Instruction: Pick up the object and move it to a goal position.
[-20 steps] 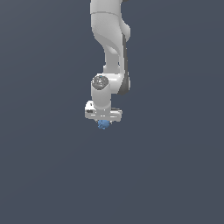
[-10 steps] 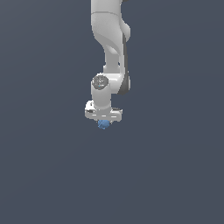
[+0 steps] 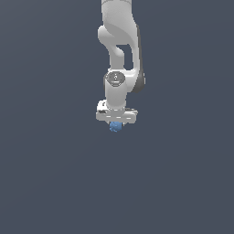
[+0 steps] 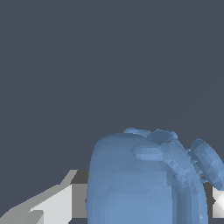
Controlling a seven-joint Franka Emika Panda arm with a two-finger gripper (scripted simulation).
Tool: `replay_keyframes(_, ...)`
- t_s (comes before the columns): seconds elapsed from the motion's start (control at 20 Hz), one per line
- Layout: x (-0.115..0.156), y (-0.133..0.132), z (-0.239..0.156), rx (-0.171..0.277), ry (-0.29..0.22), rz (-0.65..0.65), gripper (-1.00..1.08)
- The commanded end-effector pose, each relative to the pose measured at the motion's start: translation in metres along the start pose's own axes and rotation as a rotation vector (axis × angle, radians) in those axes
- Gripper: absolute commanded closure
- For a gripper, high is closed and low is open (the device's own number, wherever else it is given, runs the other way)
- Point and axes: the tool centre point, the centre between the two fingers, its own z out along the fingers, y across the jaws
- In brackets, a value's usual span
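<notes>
One arm (image 3: 119, 55) is showing in the exterior view, white, hanging down from the top edge against a flat dark grey-blue backdrop. I'm seeing the hand (image 3: 116, 124) pointing straight down at the arm's lower end, with the object (image 3: 115, 126) tucked right under the white crossbar of the hand. Object is tiny and bright blue, lumpy and roundish (much smaller than the hand). I'm reading it as sitting between the fingers, and the hand is closing narrowly on it, holding it.

I'm checking the wrist view: the object (image 4: 148, 179) is filling a large part of that picture, a smooth rounded blue body with smaller knobbly lumps on one side. A white and grey finger (image 4: 52, 205) is touching its flank, and a sliver of the other finger (image 4: 218, 203) is showing on the opposite flank. Behind it I'm seeing only the same plain dark grey-blue. I can tell from the exterior view that nothing is lying beneath the object.
</notes>
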Motion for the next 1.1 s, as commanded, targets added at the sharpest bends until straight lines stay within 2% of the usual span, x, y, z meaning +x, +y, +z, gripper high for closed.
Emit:
replay_keyframes(0.0,-0.002,-0.021,-0.016,0.0,0.001,-0.001,1.08)
replay_keyframes(0.55,-0.007,-0.117,-0.092,-0.001,0.001,-0.001,1.08)
replay_keyframes(0.8,-0.006,-0.14,-0.109,0.0,0.0,-0.001,1.08)
replay_keyframes(1.05,-0.006,-0.147,-0.114,0.0,0.0,-0.002,1.08)
